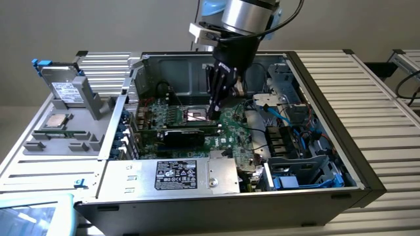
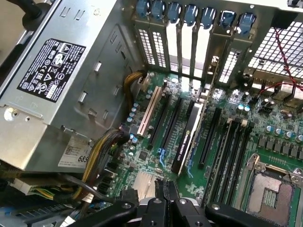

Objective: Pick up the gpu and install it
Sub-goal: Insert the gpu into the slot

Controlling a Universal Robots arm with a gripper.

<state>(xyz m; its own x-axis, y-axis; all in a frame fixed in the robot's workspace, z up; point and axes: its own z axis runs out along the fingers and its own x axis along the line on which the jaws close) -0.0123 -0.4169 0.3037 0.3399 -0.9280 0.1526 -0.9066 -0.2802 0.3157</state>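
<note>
Inside case (image 1: 367,162): gpu (image 2: 188,137) seated in slot, end effector (image 2: 163,191) above, empty.

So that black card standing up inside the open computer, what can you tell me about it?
The graphics card is a small flat rectangle with a black face carrying pale lettering. It stands upright on its long edge in a slot of the green motherboard, among empty slots. One end reaches the slotted metal back wall of the case. The end effector hangs shut just above the card's other end; whether they touch cannot be told.
</note>
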